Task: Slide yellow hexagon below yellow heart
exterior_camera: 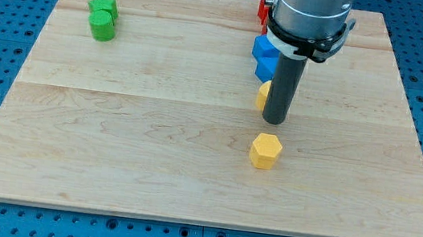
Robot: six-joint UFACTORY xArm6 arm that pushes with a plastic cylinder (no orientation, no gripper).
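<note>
a: hexagon first. where is the yellow hexagon [266, 151]?

b: camera view puts it on the pale wooden desk [111, 147], a little right of the middle and toward the view's bottom. it sits flat and alone, touching nothing.

a: and the yellow heart [263, 96]?

b: only a sliver of a yellow block shows, just above the hexagon, at the left edge of the dark rod. the rod covers most of it, so the heart shape cannot be made out from here.

a: where does the tool end?

b: the tool is a plain rod with nothing to open or close, and it grips nothing. the tip [275, 122] is down at the desk, just above the hexagon with a small gap between them, and right beside the yellow sliver. whether tip and sliver touch cannot be told.

a: what else is on the desk?

b: two blue blocks [265, 56] stacked close together in the view, above the yellow sliver and partly hidden by the arm. a red block [263, 10] peeks out at the view's top behind the arm's grey collar. two green blocks [102, 18] sit pressed together at the view's top left, well apart from everything else.
</note>
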